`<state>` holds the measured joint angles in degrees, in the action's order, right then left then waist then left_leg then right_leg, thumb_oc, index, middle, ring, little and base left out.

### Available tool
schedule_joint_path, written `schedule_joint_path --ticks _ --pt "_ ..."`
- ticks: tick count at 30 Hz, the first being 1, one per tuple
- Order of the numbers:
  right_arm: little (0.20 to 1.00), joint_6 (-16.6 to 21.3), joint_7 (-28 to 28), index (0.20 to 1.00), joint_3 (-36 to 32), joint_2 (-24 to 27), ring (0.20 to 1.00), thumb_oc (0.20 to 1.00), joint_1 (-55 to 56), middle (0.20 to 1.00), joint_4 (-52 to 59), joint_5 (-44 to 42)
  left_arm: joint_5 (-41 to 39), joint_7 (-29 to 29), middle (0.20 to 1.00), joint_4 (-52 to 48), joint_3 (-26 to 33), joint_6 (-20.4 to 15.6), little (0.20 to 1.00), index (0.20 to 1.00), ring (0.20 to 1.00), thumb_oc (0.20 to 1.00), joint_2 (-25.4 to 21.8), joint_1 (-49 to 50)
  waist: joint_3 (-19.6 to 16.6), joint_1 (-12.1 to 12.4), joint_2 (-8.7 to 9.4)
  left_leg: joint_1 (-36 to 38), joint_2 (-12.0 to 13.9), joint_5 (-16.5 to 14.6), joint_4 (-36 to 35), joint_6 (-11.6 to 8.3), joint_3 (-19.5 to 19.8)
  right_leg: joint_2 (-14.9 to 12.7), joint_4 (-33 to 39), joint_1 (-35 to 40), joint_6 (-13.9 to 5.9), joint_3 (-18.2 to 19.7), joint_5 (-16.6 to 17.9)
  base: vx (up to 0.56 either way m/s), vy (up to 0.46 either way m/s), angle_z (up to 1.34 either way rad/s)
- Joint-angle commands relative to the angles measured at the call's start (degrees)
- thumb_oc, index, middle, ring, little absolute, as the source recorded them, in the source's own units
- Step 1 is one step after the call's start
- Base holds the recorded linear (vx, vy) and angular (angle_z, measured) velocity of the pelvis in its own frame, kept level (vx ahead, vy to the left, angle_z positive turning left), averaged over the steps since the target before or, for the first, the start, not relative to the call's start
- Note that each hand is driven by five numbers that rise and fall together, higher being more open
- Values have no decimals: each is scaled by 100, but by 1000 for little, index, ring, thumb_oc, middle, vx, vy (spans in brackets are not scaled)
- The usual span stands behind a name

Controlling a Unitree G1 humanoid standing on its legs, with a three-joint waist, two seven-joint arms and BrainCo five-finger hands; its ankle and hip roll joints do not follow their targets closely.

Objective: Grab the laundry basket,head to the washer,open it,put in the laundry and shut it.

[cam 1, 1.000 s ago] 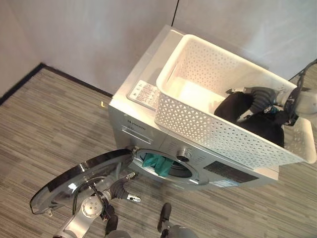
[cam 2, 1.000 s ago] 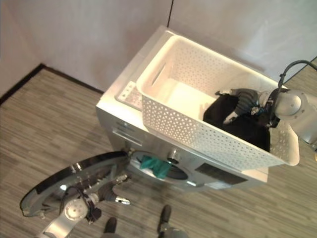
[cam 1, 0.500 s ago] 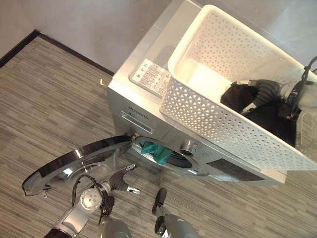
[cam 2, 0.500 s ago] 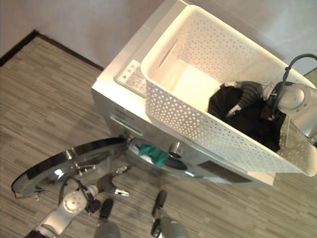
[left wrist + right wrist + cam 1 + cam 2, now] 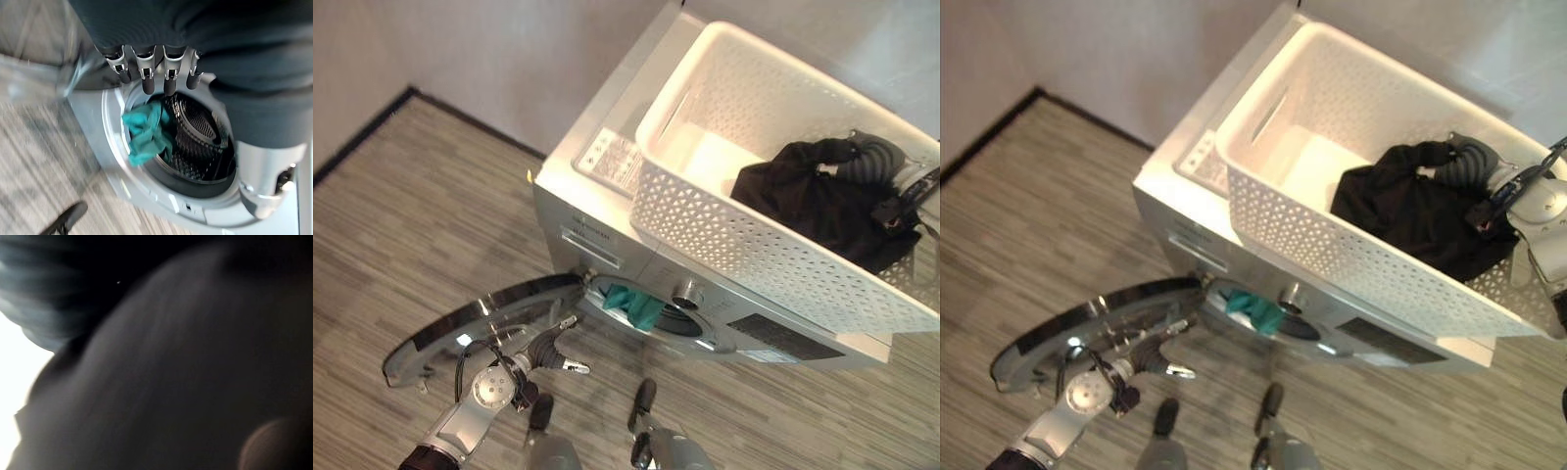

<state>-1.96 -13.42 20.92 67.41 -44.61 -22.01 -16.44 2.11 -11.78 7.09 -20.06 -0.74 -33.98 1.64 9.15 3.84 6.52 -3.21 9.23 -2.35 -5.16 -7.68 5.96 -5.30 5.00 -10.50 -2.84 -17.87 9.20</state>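
Observation:
A white laundry basket [image 5: 705, 225] stands on top of the silver washer [image 5: 592, 220]. Inside it lies a black garment [image 5: 813, 201], bunched up high around my right hand [image 5: 873, 163], whose fingers are closed in the cloth with one tip showing over it. The washer's round door [image 5: 480, 323] is swung wide open to the left. A teal cloth [image 5: 144, 134] hangs over the rim of the drum mouth. My left hand [image 5: 551, 351] hovers low between the door and the drum, fingers [image 5: 146, 73] straight and holding nothing.
Grey walls meet the striped floor [image 5: 411, 215] behind and left of the washer, along a dark skirting line [image 5: 372, 122]. A printed label [image 5: 617, 157] lies on the washer top beside the basket.
The view has shifted. The black garment now sits higher and more spread, covering most of my right hand. My left hand stays by the open door.

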Motion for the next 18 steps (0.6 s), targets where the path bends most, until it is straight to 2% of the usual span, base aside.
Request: schedule_joint_path --ticks 1,8,12,18 --pt "200 443 900 200 -428 77 200 200 -528 200 -228 -142 -269 105 1000 -9 -328 -266 1000 1000 1000 1000 -2 -116 -455 -34 -11 408 206 -303 16 273 -249 -421 -556 110 -506 265 -814 29 63 -10" --pt "200 840 1903 200 -656 -158 200 200 -1718 200 -219 -174 -301 289 1000 145 -439 -279 1000 1000 1000 1000 47 -152 -855 -15 -227 816 -69 -476 16 434 -176 -658 -657 515 -566 279 -854 20 87 -3" --pt "200 888 2152 200 -542 -120 200 200 -2172 200 -247 -76 -274 320 1000 183 -451 -303 1000 1000 1000 1000 50 -167 -978 -20 -258 916 -211 -545 18 504 -148 -758 -660 598 -610 292 -823 -3 84 5" --pt "200 957 2455 200 -64 -123 200 200 -3198 200 -893 -341 -299 431 1000 289 -471 -324 1000 1000 1000 1000 76 -218 -1158 -34 -250 1054 -415 -635 29 625 -189 -907 -641 667 -698 365 -678 -29 80 -1"
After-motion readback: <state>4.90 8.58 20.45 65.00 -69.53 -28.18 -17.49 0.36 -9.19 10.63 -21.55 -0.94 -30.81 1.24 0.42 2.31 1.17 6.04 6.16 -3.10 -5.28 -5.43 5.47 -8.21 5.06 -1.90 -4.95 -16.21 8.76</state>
